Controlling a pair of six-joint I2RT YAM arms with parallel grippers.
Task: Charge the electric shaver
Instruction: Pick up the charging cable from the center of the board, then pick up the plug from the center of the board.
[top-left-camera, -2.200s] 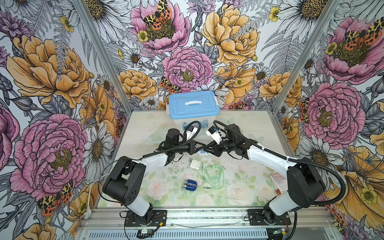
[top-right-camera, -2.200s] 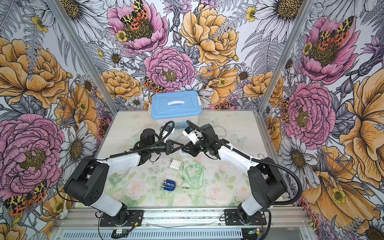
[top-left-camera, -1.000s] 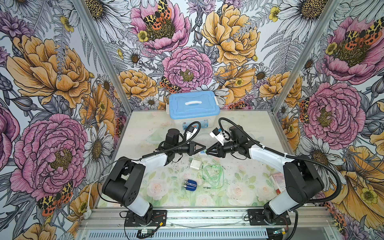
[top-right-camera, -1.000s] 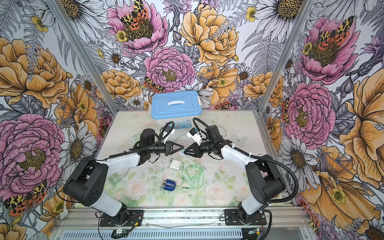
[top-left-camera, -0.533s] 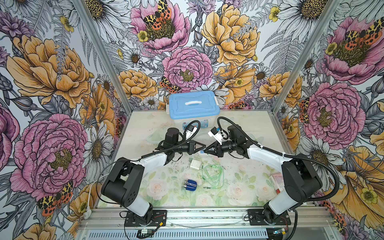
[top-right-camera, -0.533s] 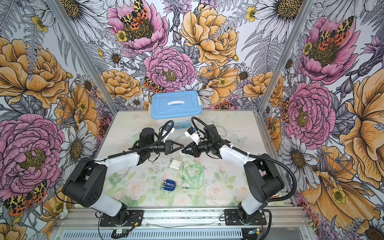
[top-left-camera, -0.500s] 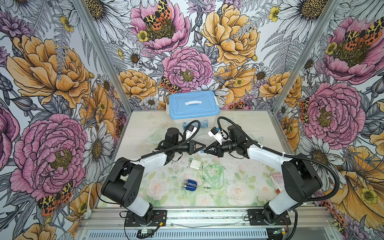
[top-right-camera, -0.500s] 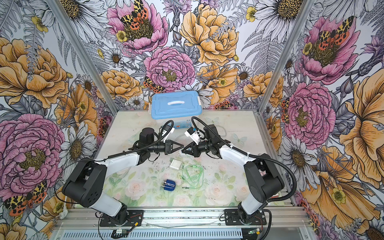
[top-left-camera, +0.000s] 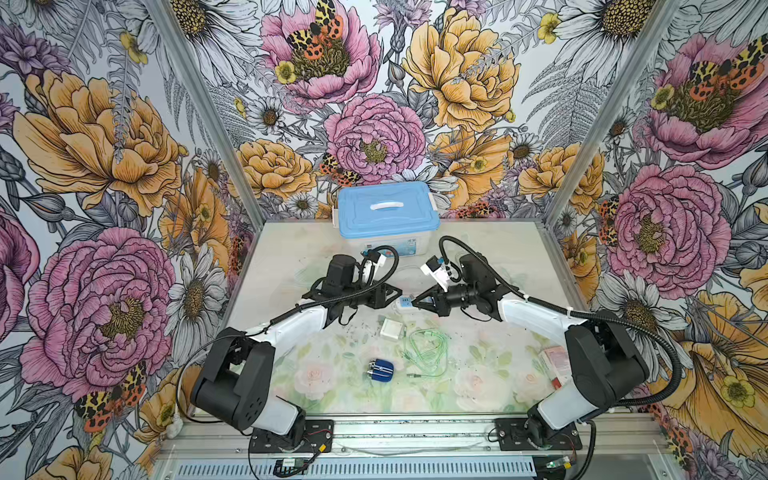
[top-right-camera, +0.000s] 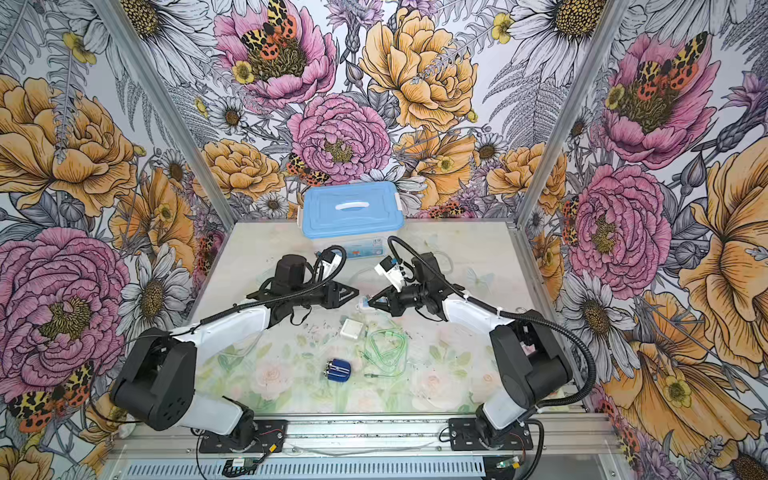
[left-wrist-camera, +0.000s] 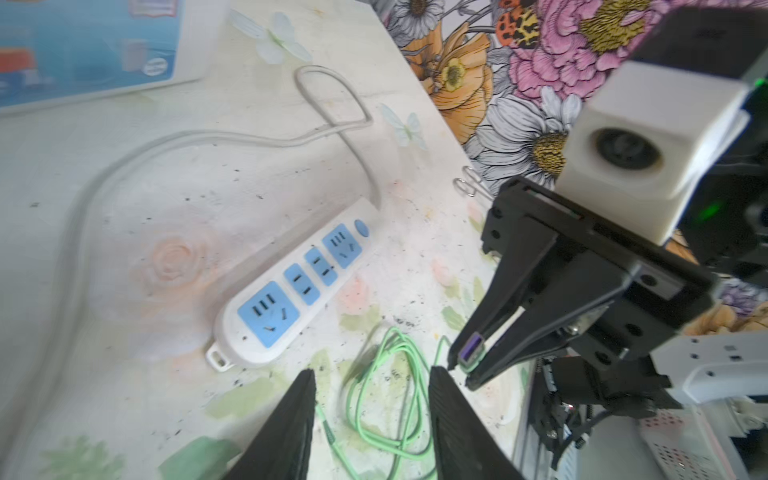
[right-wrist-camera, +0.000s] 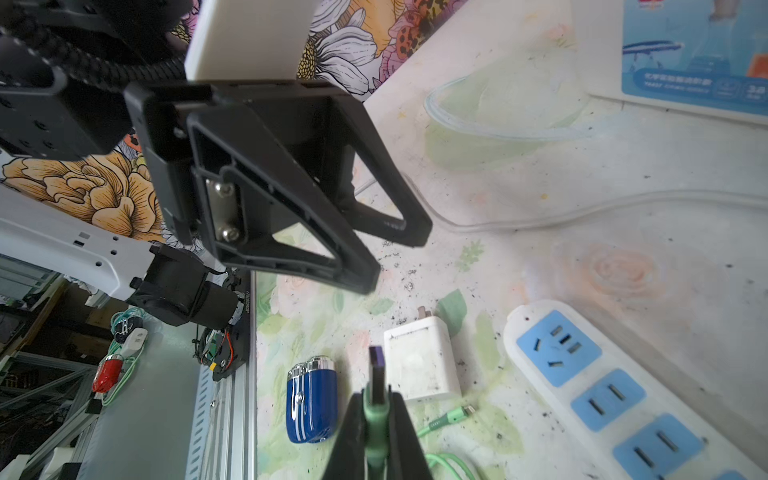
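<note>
Right wrist view cuts the white power strip off at the frame edge, so only three of its blue sockets show. It also loses most of the green cable behind the right gripper. That gripper's jaws are pressed together on the cable's USB plug, whose purple tip sticks out past the fingertips.

In both top views the plug is too small to make out. There the strip shows only as a short end between the two gripper tips. The left wrist view shows the strip whole, but the cable's loops run out of the frame.

The electric shaver lies on its side on the table, just beside the white charger block. In a top view it sits toward the table's front middle, well apart from both grippers, with nothing touching it.

Both arms reach in from the front rail with low, nearly level forearms, and their grippers point at each other tip to tip, near but apart. The left gripper holds nothing, and its fingers stand spread with the cable visible between them. A blue-lidded box stands at the back wall.
</note>
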